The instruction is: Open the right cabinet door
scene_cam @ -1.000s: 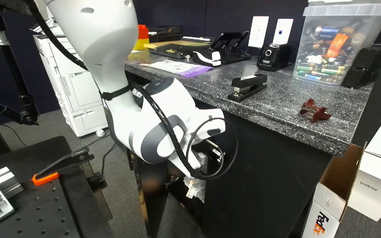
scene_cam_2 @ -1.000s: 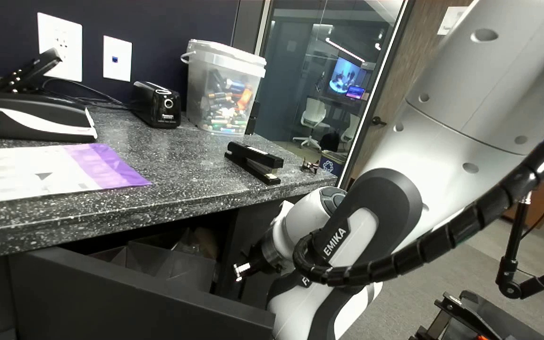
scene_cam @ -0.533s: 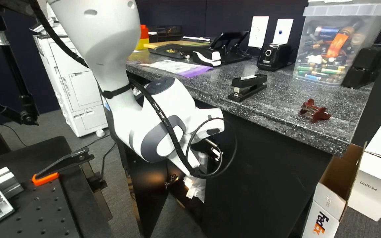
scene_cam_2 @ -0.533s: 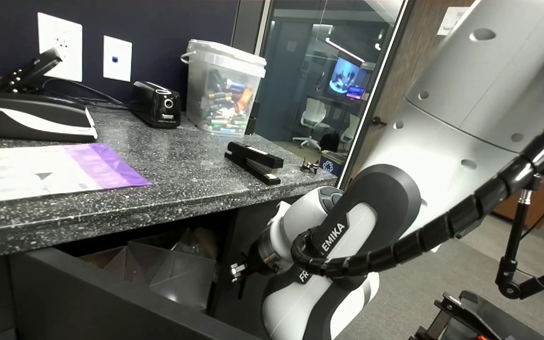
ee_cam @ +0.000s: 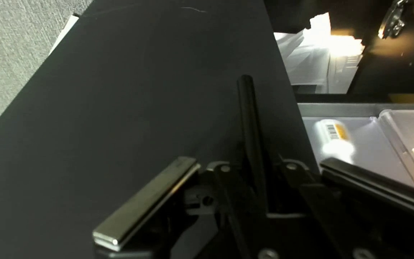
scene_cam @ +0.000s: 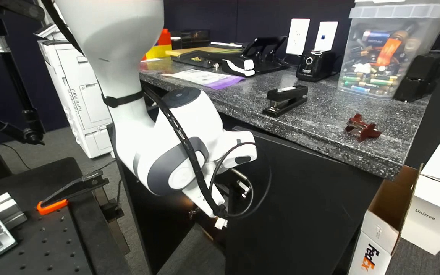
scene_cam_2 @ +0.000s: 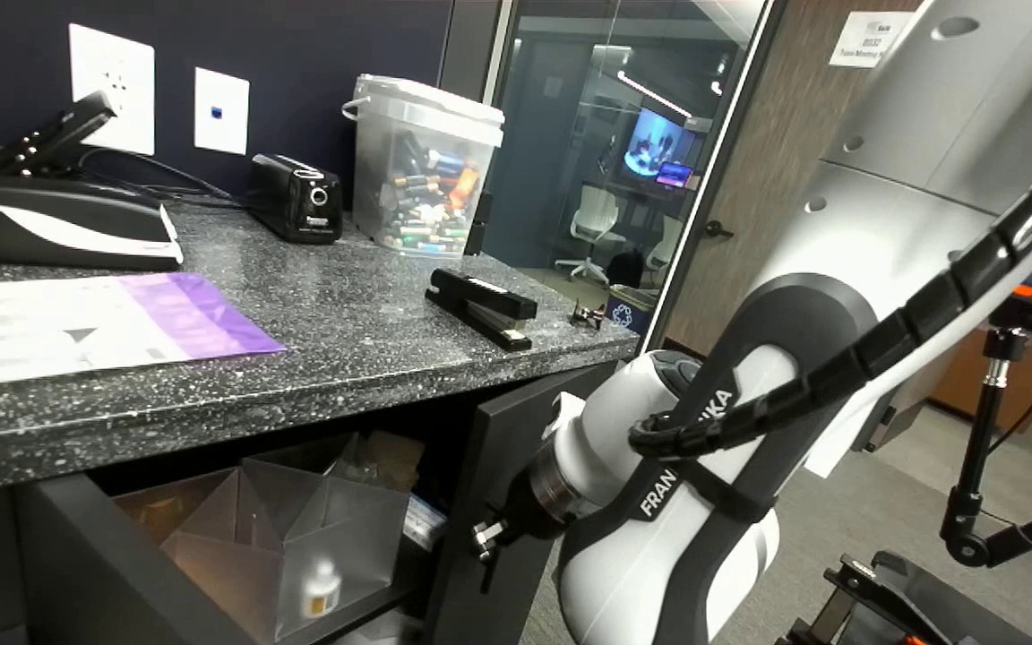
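Right cabinet door [scene_cam: 308,210] stands ajar below the right end of the tabletop [scene_cam: 323,109], opening judged begun, wider swing remaining, with the hand [scene_cam_2: 485,537] closed, black bar handle [ee_cam: 248,104] seemingly between its fingers.

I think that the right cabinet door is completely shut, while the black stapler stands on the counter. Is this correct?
Not quite: the right cabinet door is not shut; it stands partly open, angled outward, as an exterior view shows. The black stapler does stand on the counter.
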You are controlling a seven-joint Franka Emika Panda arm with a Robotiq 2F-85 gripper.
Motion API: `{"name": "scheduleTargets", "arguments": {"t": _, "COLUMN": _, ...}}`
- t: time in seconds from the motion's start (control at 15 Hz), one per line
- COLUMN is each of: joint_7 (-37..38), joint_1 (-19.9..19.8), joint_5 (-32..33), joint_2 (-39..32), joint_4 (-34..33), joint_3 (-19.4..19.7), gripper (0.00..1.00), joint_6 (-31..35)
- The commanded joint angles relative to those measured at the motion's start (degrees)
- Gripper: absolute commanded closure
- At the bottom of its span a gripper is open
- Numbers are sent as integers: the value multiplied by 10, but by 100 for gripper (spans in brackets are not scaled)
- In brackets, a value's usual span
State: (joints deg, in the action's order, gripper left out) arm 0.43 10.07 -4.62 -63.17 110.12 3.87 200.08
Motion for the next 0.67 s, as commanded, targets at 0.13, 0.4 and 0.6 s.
{"name": "scheduleTargets", "arguments": {"t": 0.13, "joint_7": -13, "joint_1": -8, "joint_5": 16, "joint_2": 52, "joint_4": 154, "joint_3": -34, "gripper": 97, "joint_6": 18}}
{"name": "scheduleTargets", "arguments": {"t": 0.4, "joint_7": -14, "joint_1": 6, "joint_5": -2, "joint_2": 75, "joint_4": 193, "joint_3": -16, "gripper": 97, "joint_6": 23}}
{"name": "scheduleTargets", "arguments": {"t": 0.6, "joint_7": -12, "joint_1": 9, "joint_5": -11, "joint_2": 90, "joint_4": 206, "joint_3": -8, "gripper": 97, "joint_6": 15}}
